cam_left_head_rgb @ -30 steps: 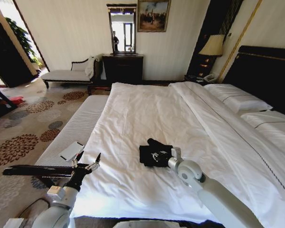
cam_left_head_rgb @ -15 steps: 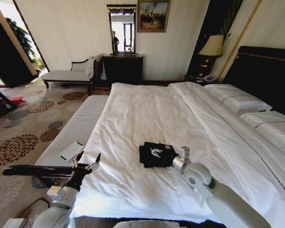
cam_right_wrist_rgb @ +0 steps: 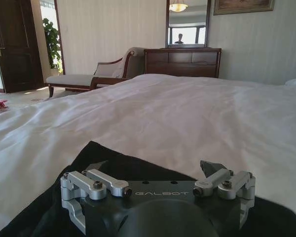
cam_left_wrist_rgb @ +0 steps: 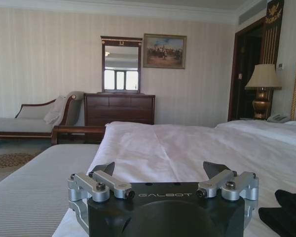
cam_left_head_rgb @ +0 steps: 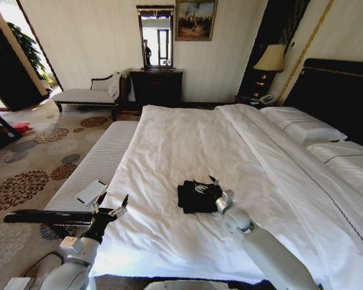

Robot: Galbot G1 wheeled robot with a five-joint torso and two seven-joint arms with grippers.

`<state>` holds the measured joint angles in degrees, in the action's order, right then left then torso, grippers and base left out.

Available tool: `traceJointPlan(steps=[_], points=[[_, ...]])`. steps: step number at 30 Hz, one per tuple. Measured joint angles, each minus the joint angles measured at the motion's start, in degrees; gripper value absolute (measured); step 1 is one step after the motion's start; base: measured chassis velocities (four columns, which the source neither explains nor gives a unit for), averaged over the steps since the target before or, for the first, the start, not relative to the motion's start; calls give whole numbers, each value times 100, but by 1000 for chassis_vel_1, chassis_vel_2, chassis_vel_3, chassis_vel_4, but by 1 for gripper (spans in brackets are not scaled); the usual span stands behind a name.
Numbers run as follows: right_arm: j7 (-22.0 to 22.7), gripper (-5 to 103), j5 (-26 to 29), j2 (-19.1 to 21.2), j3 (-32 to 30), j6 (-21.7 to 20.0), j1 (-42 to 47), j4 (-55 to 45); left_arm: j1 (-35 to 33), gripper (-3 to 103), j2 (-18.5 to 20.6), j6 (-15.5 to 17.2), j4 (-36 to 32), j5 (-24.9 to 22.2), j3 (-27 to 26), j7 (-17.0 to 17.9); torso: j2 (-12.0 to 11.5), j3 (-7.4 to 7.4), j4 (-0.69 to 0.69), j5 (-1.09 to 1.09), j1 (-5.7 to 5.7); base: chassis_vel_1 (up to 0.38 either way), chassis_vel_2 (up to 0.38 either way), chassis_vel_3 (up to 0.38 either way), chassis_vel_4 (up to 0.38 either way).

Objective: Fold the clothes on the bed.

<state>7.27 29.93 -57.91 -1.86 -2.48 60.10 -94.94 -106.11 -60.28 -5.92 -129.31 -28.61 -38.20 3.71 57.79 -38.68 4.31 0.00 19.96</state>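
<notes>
So the clothes (cam_left_head_rgb: 198, 197) are plain black with a tiny bit of white lettering on top, sitting on an all-white bed (cam_left_head_rgb: 187, 145): white duvet, white pillows (cam_left_head_rgb: 302, 127), and a really dark headboard (cam_left_head_rgb: 339, 96). The bench (cam_left_head_rgb: 94, 166) alongside is white with fine grey stripes and a dark frame. The carpet (cam_left_head_rgb: 30, 163) is beige with brown and grey flower medallions. The walls (cam_left_head_rgb: 97, 42) are cream with faint vertical stripes. The dresser (cam_left_head_rgb: 156, 86) is dark wood, and the lamp (cam_left_head_rgb: 270, 59) has a cream shade on a brassy gold base. Both the left gripper (cam_left_wrist_rgb: 163, 177) and the right gripper (cam_right_wrist_rgb: 157, 174) have black bodies with silver metal linkages and dark fingertips.
</notes>
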Motion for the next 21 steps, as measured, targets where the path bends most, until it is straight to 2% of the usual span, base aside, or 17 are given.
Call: traceJointPlan(steps=[7, 12, 16, 21], points=[[-84, 100, -188, -371, 352, 114, -24, 390, 0, 100, 0, 0, 0, 0, 0, 0, 0, 1, 0, -1, 0, 0, 0, 0, 0], [-105, 100, -260, -463, 412, 188, 33, 515, 0, 100, 0, 0, 0, 0, 0, 0, 0, 1, 0, 0, 0, 0, 0, 0, 0], [-31, 100, -176, -418, 339, 214, 55, 402, 0, 100, 0, 0, 0, 0, 0, 0, 0, 0, -1, 1, 0, 0, 0, 0, 0], [149, 100, 208, -85, -68, 162, 117, -265, 0, 100, 0, 0, 0, 0, 0, 0, 0, 0, -2, 0, 0, 0, 0, 0, 0]])
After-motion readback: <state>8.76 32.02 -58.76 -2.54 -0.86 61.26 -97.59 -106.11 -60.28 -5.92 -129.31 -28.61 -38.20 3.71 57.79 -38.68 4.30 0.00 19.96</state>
